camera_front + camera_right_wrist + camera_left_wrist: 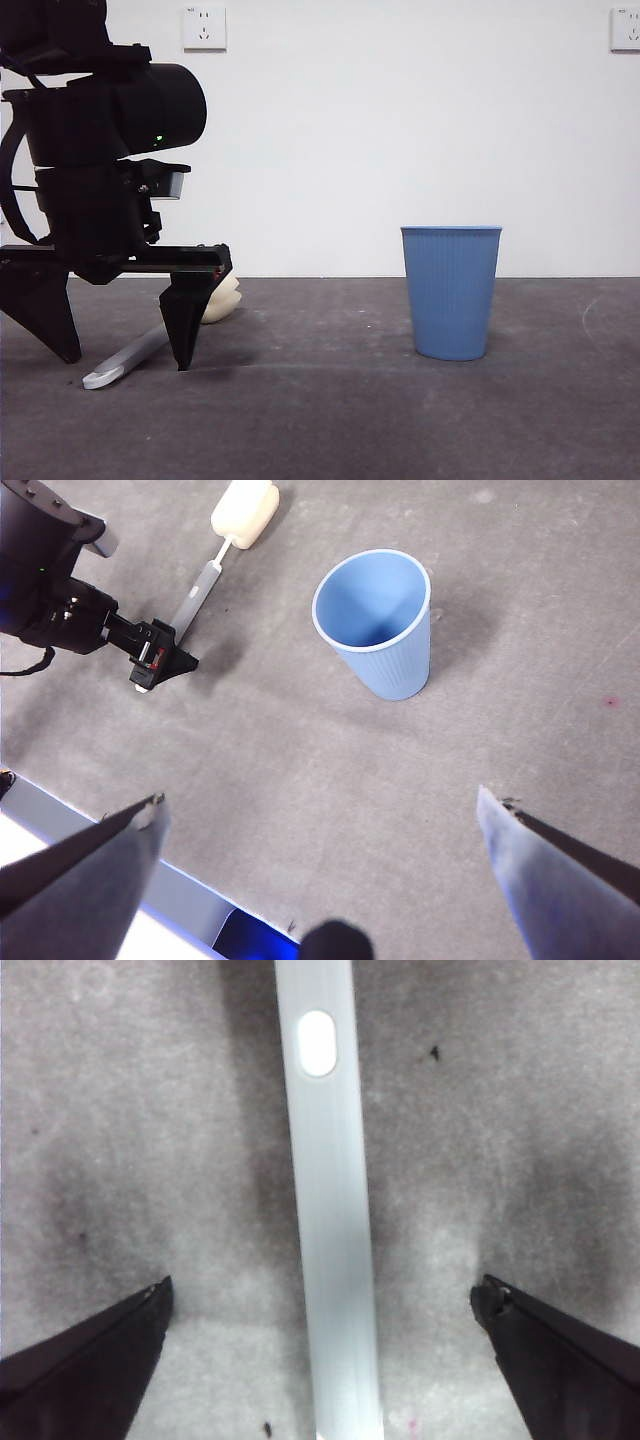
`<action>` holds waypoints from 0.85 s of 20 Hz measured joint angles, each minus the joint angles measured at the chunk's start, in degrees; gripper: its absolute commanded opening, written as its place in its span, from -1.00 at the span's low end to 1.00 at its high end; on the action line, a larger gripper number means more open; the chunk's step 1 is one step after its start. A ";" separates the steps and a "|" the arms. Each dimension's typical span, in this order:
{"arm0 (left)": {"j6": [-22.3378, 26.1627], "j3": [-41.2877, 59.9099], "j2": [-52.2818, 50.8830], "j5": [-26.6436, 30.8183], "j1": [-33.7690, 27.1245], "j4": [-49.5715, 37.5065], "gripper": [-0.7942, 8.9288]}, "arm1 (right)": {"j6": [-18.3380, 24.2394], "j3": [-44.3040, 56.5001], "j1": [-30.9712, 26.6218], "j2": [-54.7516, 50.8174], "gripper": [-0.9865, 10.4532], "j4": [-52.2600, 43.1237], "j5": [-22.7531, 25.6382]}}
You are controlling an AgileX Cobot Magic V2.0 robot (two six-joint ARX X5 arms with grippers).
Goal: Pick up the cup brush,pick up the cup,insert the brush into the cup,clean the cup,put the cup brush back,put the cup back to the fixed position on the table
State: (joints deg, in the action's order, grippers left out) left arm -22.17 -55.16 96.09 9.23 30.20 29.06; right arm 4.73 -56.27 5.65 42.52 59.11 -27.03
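Observation:
The cup brush [128, 358] lies flat on the table [330, 420] at the left, its cream sponge head [222, 298] farther back. My left gripper [125, 358] is lowered over the grey handle [330, 1210], open, one jaw on each side and neither touching it. The white looped end shows just beyond the jaws. The blue ribbed cup [451, 290] stands upright and empty to the right. From above, the right wrist view shows the cup [375, 620], the brush [200, 585] and the left gripper [152, 662]. My right gripper [320, 800] hangs open high over the table, holding nothing.
A white wall with two sockets [204, 27] closes off the back of the table. The table's near edge [100, 845] shows as a pale strip below the right gripper. Bare grey surface lies between brush and cup.

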 measured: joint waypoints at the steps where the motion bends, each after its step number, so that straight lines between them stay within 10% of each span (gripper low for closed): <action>1: 0.00 -0.04 0.00 -0.44 0.00 0.22 -0.21 | 0.00 0.00 0.00 0.00 0.21 0.00 0.00; 4: 0.04 -0.26 0.00 -1.90 -0.02 0.94 -0.66 | 0.00 0.00 0.00 0.00 0.21 0.00 0.00; 17: -0.37 -0.52 -0.20 -4.09 -0.02 2.32 -0.72 | -0.02 0.00 0.00 0.00 0.21 -0.42 0.00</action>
State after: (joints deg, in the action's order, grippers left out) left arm -22.55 -55.68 95.90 5.15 30.17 31.38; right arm 4.71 -56.27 5.65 42.52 58.70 -27.03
